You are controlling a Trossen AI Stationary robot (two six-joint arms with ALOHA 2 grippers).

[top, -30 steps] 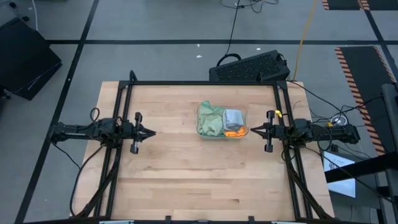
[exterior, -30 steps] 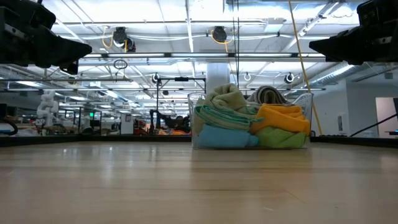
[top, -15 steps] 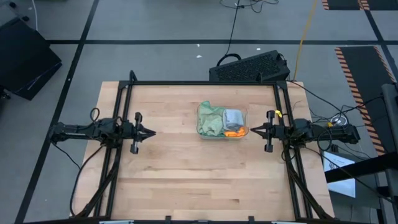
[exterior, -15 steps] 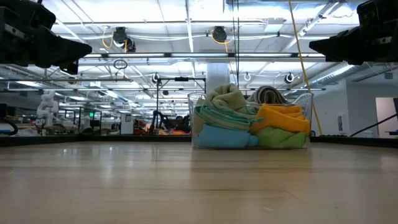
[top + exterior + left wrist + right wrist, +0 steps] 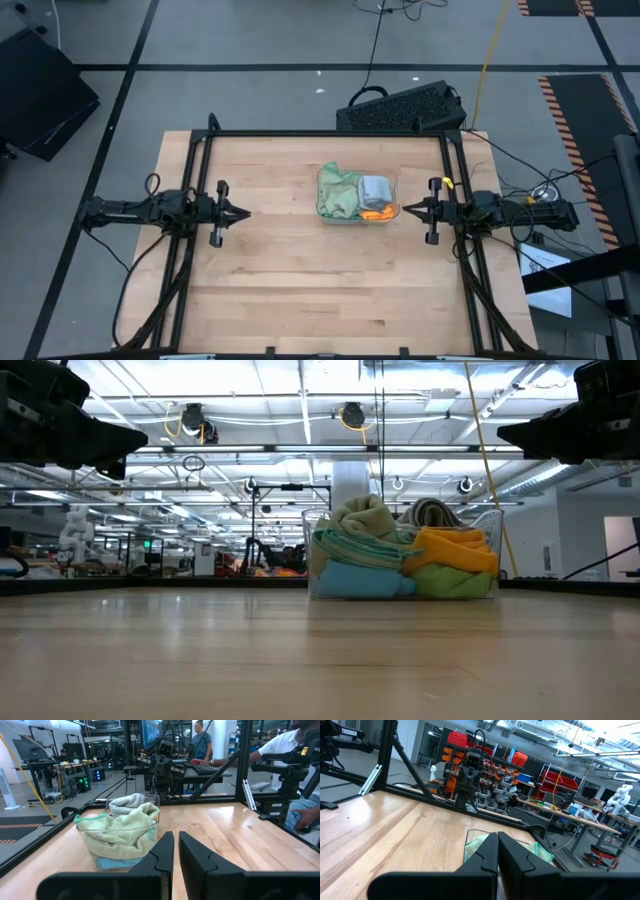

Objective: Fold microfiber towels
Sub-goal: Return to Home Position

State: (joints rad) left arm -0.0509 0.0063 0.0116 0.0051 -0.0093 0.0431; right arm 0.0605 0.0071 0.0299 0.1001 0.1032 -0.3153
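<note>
Left pincer, drawn together, faces a clear plastic tray — pale sage-green microfiber towel heaped inside — on the wooden counter.

Light wood table; clear tray, full of folded towels, right of centre.

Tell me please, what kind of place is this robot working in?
Probably a big robotics lab or workshop hall: other robot rigs stand beyond the wooden table, a person stands at another bench, and the ceiling shows bare pipes.
</note>
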